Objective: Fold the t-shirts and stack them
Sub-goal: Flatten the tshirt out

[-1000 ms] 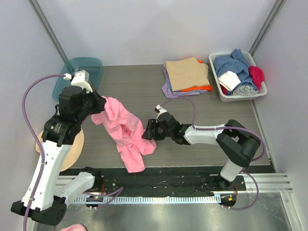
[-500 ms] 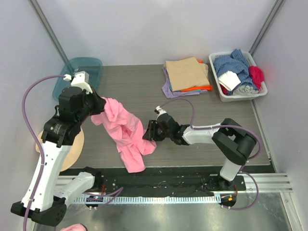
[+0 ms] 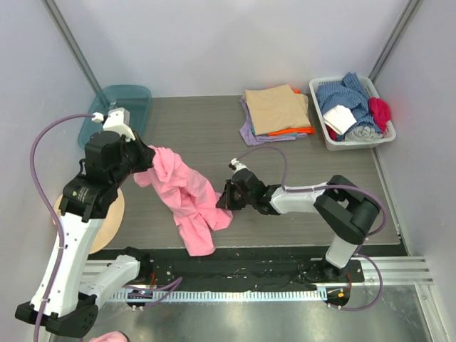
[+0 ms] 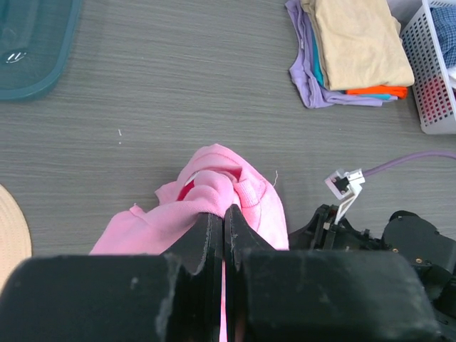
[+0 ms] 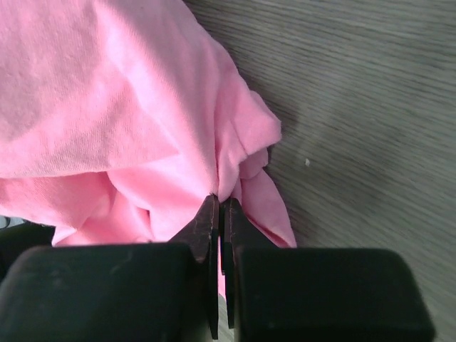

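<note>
bright, even light from overhead. shadows are faint and soft beside the shirt (image 5: 107, 107). top view sharp, with walls (image 3: 214, 43) leaning outward at the edges. in the wrist views the near fingers (image 5: 206, 228) are dark and slightly blurred; cloth weave crisp.

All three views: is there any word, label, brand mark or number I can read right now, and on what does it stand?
No text can be read in any view.
The pink t-shirt, the folded stack and the white basket show no print or label.
A small pale mark on the teal lid is too small and blurred to read.
</note>
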You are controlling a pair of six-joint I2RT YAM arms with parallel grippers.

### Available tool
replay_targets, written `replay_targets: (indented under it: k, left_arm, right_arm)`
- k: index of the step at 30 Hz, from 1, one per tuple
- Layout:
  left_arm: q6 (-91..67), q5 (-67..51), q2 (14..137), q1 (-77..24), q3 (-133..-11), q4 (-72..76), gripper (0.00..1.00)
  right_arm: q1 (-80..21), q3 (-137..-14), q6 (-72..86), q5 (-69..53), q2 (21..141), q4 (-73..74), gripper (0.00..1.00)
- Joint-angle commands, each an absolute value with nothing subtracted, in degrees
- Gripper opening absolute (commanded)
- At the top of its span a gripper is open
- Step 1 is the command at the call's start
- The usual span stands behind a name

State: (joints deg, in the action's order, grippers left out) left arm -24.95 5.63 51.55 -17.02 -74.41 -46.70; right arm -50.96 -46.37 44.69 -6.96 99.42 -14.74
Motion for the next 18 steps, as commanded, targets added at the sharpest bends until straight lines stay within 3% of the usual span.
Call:
replay_targets:
  k: [1, 9, 18]
  left_arm:
    - [-23.38, 6.24, 50.71, -17.14, -74.79, -45.88, 0.0]
    - [-20.83, 1.06, 54.31, -17.14, -78.75, -44.91, 0.0]
    - [-18.37, -4.31, 58.88, -17.14, -83.32, -44.12, 0.0]
  right_arm:
    - [-51.33, -50.0, 39.12, 2.07, 89.05, -3.39, 0.01]
    - [-51.24, -60.9, 30.24, 18.18, 72.17, 19.92, 0.01]
    - [-51.24, -67.23, 30.76, 33.28, 60.04, 33.91, 0.01]
